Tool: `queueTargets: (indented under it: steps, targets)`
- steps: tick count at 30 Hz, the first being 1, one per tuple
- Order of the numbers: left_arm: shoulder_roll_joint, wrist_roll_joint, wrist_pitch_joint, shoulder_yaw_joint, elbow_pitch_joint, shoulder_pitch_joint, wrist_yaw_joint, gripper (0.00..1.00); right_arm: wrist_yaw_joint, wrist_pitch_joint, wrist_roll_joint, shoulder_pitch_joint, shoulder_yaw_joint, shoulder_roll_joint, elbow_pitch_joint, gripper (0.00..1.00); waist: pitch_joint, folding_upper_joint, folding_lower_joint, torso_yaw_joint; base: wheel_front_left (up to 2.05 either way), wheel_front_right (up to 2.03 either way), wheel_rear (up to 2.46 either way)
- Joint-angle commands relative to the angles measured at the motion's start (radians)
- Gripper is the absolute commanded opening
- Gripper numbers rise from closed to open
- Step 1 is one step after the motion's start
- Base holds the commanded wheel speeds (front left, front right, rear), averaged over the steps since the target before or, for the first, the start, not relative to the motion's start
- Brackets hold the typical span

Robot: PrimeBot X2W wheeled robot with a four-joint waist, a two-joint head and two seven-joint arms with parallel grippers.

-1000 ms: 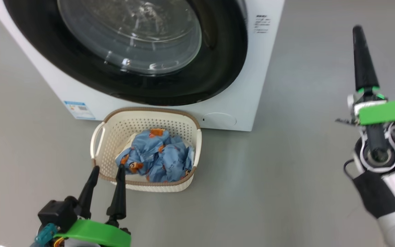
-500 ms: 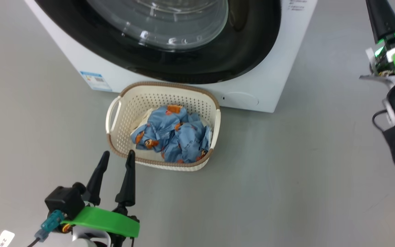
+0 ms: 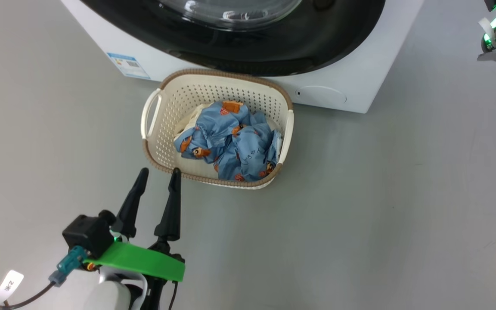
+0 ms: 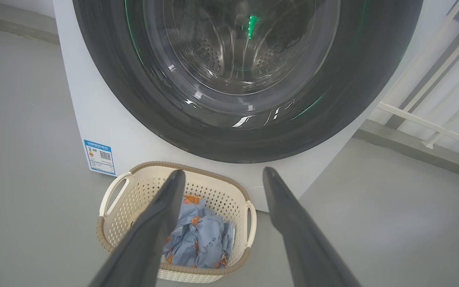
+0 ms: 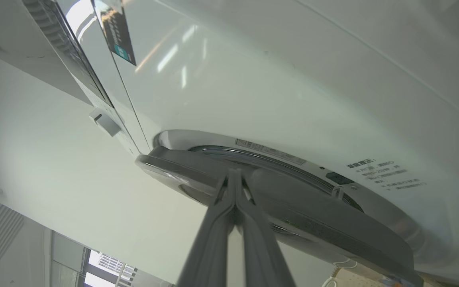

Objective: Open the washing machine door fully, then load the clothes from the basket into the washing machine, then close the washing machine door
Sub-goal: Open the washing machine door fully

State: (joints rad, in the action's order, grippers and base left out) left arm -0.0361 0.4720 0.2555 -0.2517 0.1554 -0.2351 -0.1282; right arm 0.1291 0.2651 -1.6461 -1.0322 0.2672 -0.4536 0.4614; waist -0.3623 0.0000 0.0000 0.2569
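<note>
Our head has dipped since a second ago, sliding the washer (image 3: 351, 82) up our view. The basket (image 3: 155, 148) sits before it, clothes (image 3: 230, 142) inside. Our left gripper (image 3: 159, 171) hangs wide beside the basket; our right gripper (image 5: 234, 172), fingers (image 5: 215, 239) pressed together, points at the door (image 5: 313, 227) rim.

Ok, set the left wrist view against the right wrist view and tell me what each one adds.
Left wrist view: a look into the basket at the clothes, a blue label, the steel drum behind the glass, and the open left gripper. Right wrist view: the shut right gripper with its tips at the rim of the washing machine door, plus printed text. Both: the white washing machine and that door's dark rim.
</note>
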Motion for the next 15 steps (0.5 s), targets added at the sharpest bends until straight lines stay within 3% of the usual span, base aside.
queueTargets:
  steps: [1,15]
  targets:
    - [-0.014,0.012,0.006,0.022,-0.028,-0.028,-0.003,1.00,0.002,0.026,0.008,-0.033,-0.003,-0.002,-0.002,0.00,-0.027,0.0000,0.0000,0.017,0.00,0.00,0.00]
    - [-0.014,0.050,0.006,-0.016,-0.048,-0.075,-0.003,1.00,0.002,0.195,0.002,-0.171,0.003,0.019,0.117,0.00,-0.110,0.0000,0.0000,0.056,0.00,0.00,0.00]
